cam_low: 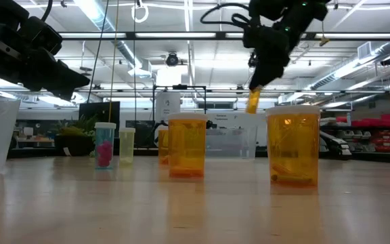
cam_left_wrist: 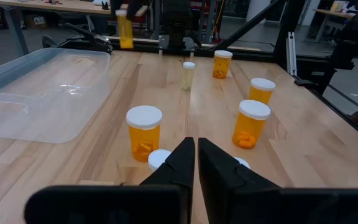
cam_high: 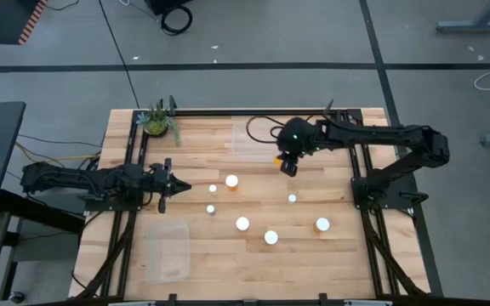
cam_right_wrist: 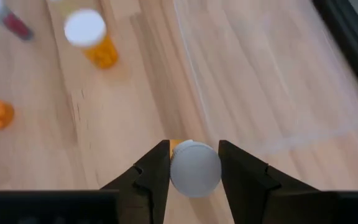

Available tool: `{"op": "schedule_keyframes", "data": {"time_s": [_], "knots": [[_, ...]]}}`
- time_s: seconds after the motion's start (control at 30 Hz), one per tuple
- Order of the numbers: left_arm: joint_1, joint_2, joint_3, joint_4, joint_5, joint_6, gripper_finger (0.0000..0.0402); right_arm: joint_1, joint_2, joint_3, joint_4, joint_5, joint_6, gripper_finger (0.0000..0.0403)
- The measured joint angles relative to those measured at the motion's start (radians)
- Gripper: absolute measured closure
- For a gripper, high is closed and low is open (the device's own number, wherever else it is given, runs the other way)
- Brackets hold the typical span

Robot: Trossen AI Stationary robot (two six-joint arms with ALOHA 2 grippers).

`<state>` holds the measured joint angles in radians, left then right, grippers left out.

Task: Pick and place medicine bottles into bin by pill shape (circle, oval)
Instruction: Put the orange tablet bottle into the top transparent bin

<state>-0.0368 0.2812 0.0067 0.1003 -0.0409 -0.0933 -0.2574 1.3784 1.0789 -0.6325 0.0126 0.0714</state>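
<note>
Right hand (cam_right_wrist: 193, 167) gripping 1 medicine bottle (cam_right_wrist: 194, 168) aloft, perhaps beside clear bin (cam_high: 252, 138), left hand (cam_left_wrist: 196, 163) closed, 7 bottles standing between.

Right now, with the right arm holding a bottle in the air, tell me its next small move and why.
Probably carry it a little farther toward the clear bin at the table's far edge, then lower. The right end effector is shut on a white-capped bottle lifted off the table, and the high view shows it just beside that bin, not yet over it. The left end effector waits shut.
</note>
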Motion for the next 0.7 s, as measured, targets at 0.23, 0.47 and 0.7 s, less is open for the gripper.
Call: {"op": "schedule_keyframes", "data": {"time_s": [0.23, 0.47, 0.7], "knots": [[0.000, 0.000, 0.000, 0.000, 0.000, 0.000, 0.0371, -0.036, 0.173, 0.171, -0.002, -0.067, -0.114, 0.0265], [0.000, 0.000, 0.000, 0.000, 0.000, 0.000, 0.0366, -0.130, 0.349, 0.345, -0.048, -0.071, -0.244, 0.0265], [0.000, 0.000, 0.000, 0.000, 0.000, 0.000, 0.0374, -0.245, 0.457, 0.389, -0.055, -0.074, -0.307, 0.0265]]}}
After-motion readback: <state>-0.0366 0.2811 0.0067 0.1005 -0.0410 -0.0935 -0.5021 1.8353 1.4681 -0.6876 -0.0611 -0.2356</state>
